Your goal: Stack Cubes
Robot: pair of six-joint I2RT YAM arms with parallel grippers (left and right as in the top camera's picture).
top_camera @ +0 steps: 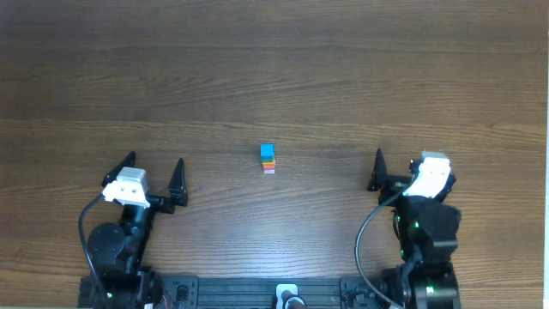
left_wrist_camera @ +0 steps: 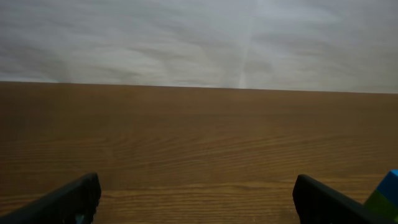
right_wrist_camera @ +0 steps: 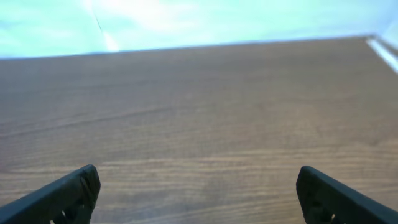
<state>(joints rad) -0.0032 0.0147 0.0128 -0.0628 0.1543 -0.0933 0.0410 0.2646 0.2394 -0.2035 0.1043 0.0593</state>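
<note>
One stack of cubes [top_camera: 268, 160], blue on top, stands mid-table [top_camera: 257, 69], with the left gripper [top_camera: 155, 161] at its 9 o'clock and the right gripper [top_camera: 401, 161] at its 3 o'clock, both well apart from it, fingers spread wide

Dark brown wood-grain table [top_camera: 274, 69] across the whole top view, grain running side to side, ending in the wrist views at a pale, faintly wrinkled backdrop [left_wrist_camera: 186, 37], with a light strip [right_wrist_camera: 385, 55] along one far edge.
</note>
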